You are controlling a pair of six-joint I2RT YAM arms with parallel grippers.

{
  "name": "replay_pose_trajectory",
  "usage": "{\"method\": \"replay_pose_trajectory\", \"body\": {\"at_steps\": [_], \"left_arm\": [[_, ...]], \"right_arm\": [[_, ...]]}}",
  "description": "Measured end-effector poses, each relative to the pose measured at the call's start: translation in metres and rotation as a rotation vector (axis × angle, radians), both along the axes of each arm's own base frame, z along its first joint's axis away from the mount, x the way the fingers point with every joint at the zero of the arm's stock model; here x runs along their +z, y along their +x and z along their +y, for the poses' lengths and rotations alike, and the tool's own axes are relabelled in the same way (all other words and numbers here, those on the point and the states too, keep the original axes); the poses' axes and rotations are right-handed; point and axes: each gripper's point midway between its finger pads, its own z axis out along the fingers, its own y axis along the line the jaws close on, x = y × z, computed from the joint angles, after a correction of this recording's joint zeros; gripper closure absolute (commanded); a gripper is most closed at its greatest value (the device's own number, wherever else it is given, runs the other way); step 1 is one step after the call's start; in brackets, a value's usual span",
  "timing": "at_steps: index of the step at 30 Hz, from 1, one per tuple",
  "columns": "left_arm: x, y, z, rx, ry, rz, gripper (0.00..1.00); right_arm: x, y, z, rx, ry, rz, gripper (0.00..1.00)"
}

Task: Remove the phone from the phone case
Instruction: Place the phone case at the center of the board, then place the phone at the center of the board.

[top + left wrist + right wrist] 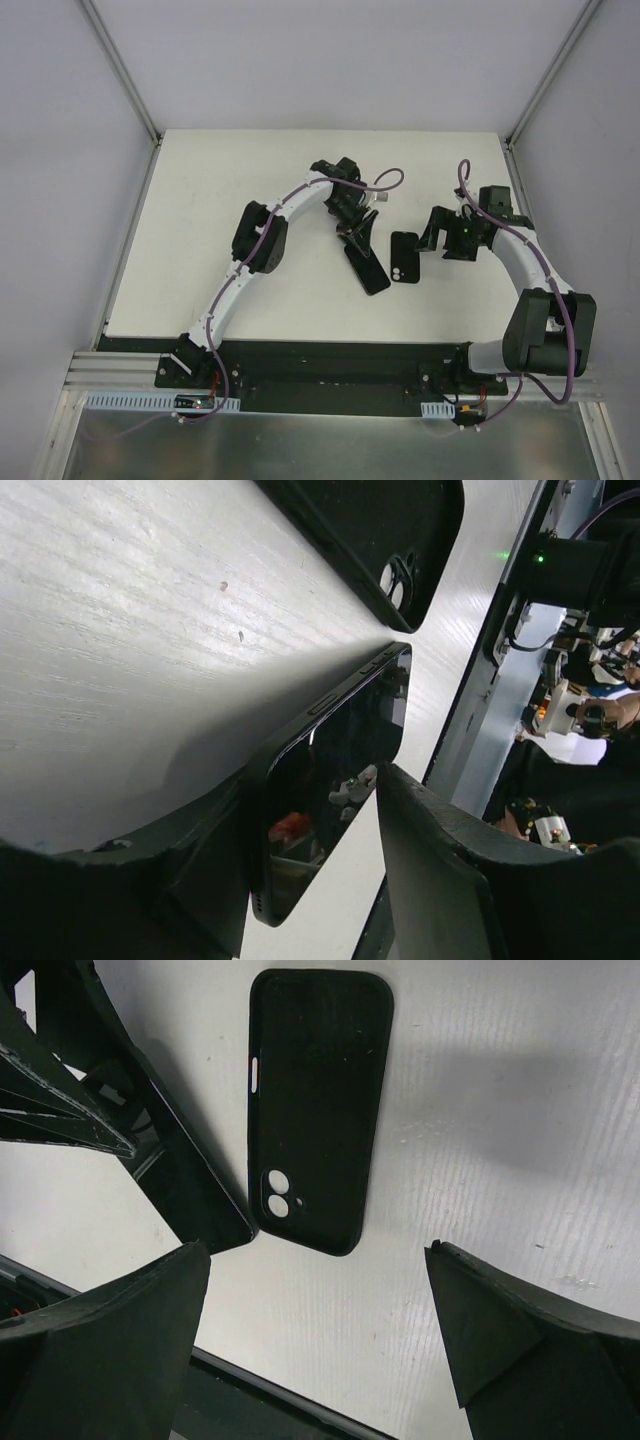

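A white table (220,200) stands between grey walls (60,150).

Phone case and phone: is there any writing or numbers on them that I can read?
There is no text to read.
The phone case is plain black with camera holes and has no words.
The phone shows only reflections in its dark screen.
The table has no labels or signs.
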Motion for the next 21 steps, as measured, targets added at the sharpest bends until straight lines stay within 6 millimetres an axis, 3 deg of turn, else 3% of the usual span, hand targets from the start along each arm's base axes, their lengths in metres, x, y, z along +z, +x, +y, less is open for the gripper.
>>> {"method": "replay_pose_trajectory", "body": {"at_steps": [6,11,16,21], "left_arm": [[0.006,0.004,-0.003,0.017,-0.005,-0.01,0.18],[0.016,0.017,0.0,0.023,0.026,-0.146,0.07],[0.016,0.038,0.022,0.05,0.147,-0.334,0.02],[0.03,0.074,0.047,0.122,0.272,-0.55,0.01]], "right_arm": [[-0.001,-0.004,0.0,0.006,-0.002,0.004,0.01],[0.001,-0.004,0.0,0.009,-0.003,-0.002,0.01],[0.001,-0.004,-0.001,0.008,-0.007,-0.008,0.01],[0.009,0.001,-0.005,-0.017,-0.035,-0.07,0.01]]}}
